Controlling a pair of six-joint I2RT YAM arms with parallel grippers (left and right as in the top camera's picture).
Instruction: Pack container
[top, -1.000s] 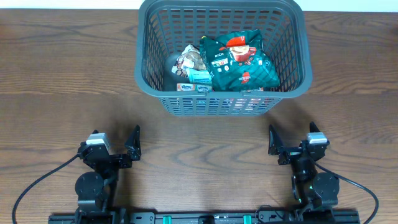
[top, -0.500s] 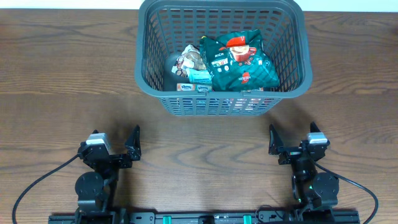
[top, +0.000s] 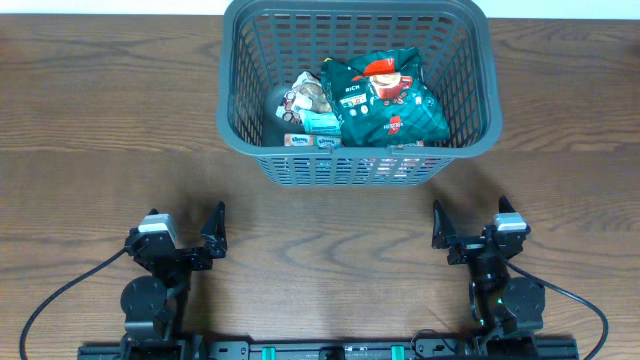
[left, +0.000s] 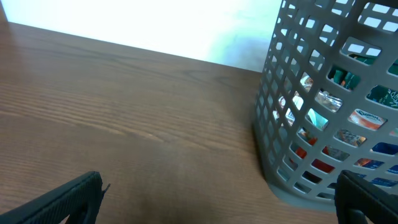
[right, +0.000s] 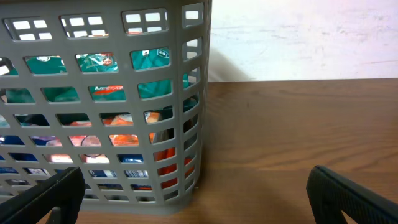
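The container, a dark grey lattice basket, stands at the far middle of the table. It holds a dark green snack bag, a light blue packet and other small packs. It also shows in the left wrist view and the right wrist view. My left gripper rests near the front left, open and empty, well short of the basket. My right gripper rests near the front right, open and empty. Only the finger tips show in the wrist views.
The wooden table spreads to both sides of the basket. A pale wall runs behind the far table edge. Black cables trail from both grippers to the front edge.
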